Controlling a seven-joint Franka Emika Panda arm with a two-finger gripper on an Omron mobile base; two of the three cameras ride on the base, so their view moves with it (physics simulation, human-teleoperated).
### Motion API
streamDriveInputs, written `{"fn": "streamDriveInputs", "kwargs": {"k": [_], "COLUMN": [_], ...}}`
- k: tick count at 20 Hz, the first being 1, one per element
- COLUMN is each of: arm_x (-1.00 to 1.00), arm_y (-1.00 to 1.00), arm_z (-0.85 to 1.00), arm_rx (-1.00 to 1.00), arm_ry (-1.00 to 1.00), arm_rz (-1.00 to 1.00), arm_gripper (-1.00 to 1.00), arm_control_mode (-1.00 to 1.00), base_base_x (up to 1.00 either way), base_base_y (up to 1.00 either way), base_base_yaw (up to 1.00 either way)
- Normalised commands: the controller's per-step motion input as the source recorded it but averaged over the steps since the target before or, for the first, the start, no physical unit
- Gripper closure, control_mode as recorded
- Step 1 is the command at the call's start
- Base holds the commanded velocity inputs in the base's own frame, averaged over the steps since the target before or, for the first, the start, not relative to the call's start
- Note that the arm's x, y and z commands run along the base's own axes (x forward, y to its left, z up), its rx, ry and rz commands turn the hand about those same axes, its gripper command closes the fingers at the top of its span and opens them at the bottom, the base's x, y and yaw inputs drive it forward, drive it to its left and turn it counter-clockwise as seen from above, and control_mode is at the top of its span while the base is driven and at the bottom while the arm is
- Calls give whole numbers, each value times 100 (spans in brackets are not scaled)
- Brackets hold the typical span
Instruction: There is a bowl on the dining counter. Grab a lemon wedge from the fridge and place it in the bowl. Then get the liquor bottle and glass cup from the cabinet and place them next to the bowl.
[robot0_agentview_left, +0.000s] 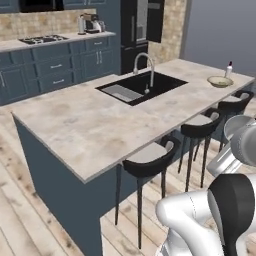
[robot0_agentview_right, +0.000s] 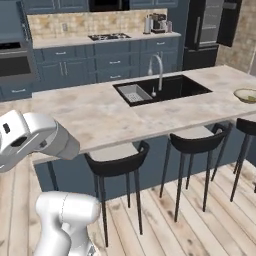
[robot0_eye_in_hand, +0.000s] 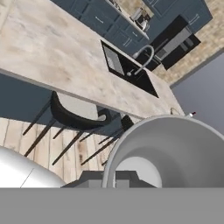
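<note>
Gripper closed on cup; bowl (robot0_agentview_left: 220, 81) waits on bench (robot0_agentview_left: 100, 125), so drive over to it, arm tucked.

A home kitchen: an island bench (robot0_agentview_left: 90, 125) with a black sink (robot0_agentview_left: 142, 86) and curved faucet (robot0_agentview_left: 145, 62) near its far edge, bar stools (robot0_agentview_left: 150, 162) along the near edge, navy cabinets (robot0_agentview_left: 55, 67), a gas hob (robot0_agentview_left: 42, 38), a dark fridge (robot0_agentview_left: 135, 32) and plank flooring (robot0_agentview_right: 200, 225).
</note>
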Motion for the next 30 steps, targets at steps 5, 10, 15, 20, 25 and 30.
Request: {"fn": "streamDriveInputs", "kwargs": {"k": [5,10,15,20,25,30], "arm_x": [0,0,0,0,0,0], "arm_y": [0,0,0,0,0,0], "arm_z": [0,0,0,0,0,0], "arm_rx": [0,0,0,0,0,0], "arm_ry": [0,0,0,0,0,0], "arm_rz": [0,0,0,0,0,0], "arm_gripper": [100,100,100,100,100,100], "arm_control_mode": [100,100,100,100,100,100], "base_base_x": [68,76,81,81,83,82], "base_base_y": [-97,-93,-91,-86,-77,-60], "base_base_yaw": [10,14,17,21,26,33]}}
